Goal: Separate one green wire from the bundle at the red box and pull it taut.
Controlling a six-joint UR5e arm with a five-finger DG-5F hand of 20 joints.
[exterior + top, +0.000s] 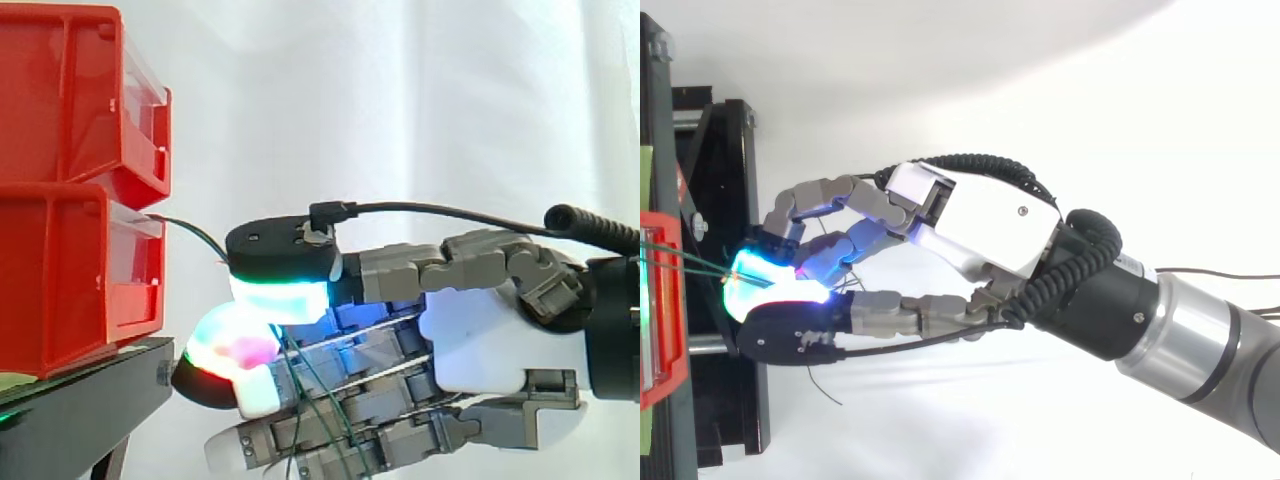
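On the left of the black stand (95, 395) sit the stacked red bins (70, 260). From the lower bin's front a thin green wire (192, 226) runs across the gap to the hand (980, 225). Just off the stand's edge, the hand's glowing fingertips (280, 295) are curled together, pinching that wire between the pads. Other loose green wires (318, 400) hang among its fingers.

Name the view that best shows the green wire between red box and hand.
Top view: the green wire runs straight from the red box to the hand's pads. Side view shows loose green strands hanging across the fingers.
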